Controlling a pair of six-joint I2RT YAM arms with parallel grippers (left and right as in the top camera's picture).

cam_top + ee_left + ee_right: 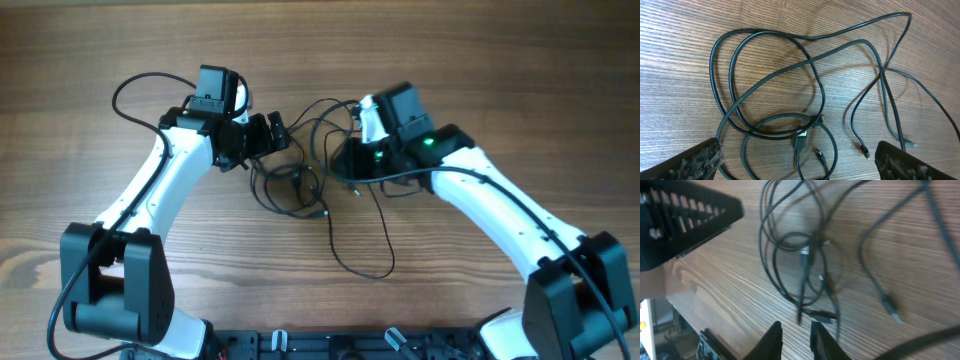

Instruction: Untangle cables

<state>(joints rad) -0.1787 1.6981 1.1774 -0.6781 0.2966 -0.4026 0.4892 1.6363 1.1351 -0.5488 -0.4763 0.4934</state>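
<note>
Black thin cables (300, 185) in overlapping loops, centre of tabletop (480, 70), between both arms | left claw (272, 132) spread wide, empty, over the heap | right claw (796, 340) barely parted, nothing visibly gripped | progress: early, many crossings unsolved, no strand separated.

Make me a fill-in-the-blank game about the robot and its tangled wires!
The cables are all the colour ___.
They lie on a ___ table.
The left gripper is wide ___, holding nothing.
Missing words: black, wooden, open.
</note>
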